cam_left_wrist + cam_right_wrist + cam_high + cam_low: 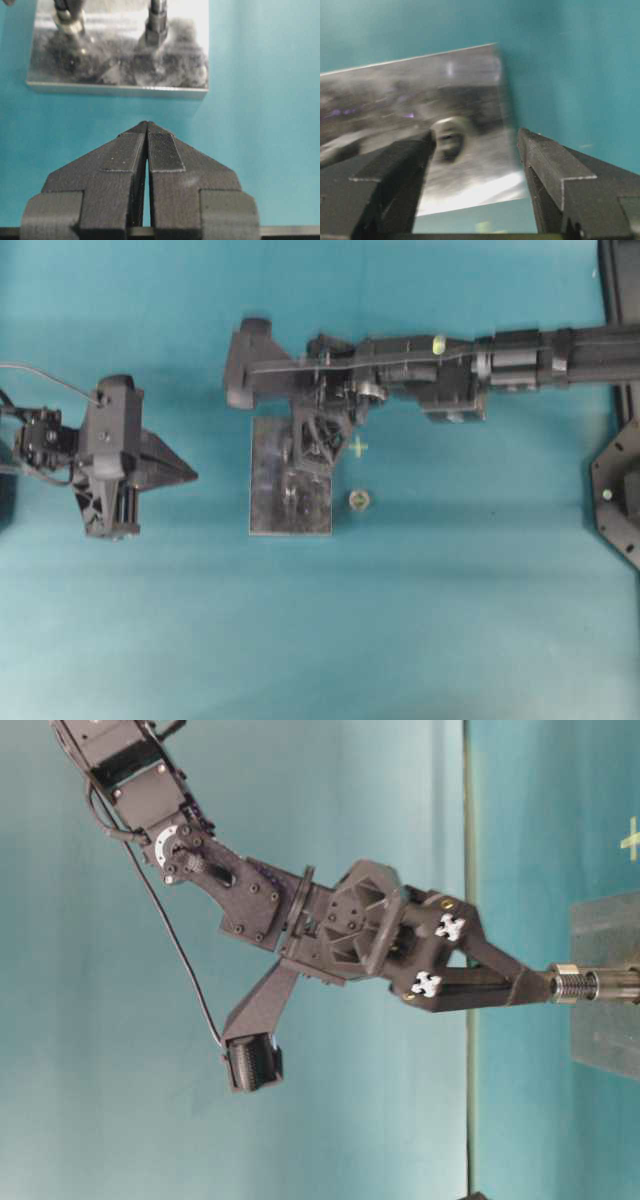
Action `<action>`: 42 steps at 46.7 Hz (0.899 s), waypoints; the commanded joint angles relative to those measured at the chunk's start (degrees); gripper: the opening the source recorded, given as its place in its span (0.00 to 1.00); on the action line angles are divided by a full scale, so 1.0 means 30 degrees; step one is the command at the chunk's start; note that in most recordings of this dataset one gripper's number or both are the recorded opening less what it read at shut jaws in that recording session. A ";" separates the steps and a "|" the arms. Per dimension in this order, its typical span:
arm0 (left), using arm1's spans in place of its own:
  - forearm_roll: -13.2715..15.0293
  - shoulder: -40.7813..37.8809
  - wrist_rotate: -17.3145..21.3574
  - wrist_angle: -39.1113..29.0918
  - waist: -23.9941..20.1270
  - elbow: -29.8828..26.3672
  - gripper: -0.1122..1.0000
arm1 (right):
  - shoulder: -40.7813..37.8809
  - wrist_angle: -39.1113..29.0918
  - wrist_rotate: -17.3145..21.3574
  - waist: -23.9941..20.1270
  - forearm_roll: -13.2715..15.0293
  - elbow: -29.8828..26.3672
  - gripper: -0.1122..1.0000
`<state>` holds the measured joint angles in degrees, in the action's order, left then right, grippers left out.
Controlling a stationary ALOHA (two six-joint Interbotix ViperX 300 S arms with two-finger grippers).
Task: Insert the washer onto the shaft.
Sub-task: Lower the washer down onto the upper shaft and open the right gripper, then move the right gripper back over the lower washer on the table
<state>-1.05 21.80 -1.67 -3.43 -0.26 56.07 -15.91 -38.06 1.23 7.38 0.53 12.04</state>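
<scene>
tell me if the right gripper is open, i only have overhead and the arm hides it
observer: yes, in the right wrist view the right gripper is open, jaws well apart
operator: any washer on the shaft under there
observer: the table-level view shows a brass-coloured washer sitting around the shaft, right at the fingertips
</scene>
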 commanded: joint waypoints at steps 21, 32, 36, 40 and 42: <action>-0.0059 0.0381 0.0029 0.0029 0.0029 -0.0146 0.10 | 0.4424 0.0645 0.1143 -0.0615 -0.0117 0.4307 0.74; -0.0059 0.0264 0.0059 0.0029 0.0029 -0.0176 0.10 | 0.5332 0.2168 0.1465 -0.1875 -0.0176 0.6680 0.74; -0.0059 0.0264 0.0029 0.0029 0.0000 -0.0205 0.10 | 0.5215 0.2695 0.1523 -0.2256 -0.0176 0.7119 0.74; -0.0059 0.0264 0.0059 0.0029 0.0000 -0.0205 0.10 | 0.5010 0.3164 0.1523 -0.2490 -0.0234 0.7295 0.74; -0.0059 0.0234 0.0029 0.0029 0.0029 -0.0205 0.10 | 0.4834 0.3281 0.1523 -0.2549 -0.0264 0.7295 0.74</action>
<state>-1.05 22.24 -1.67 -3.60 -0.18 56.07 -1.76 -29.18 5.10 0.09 -0.09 34.28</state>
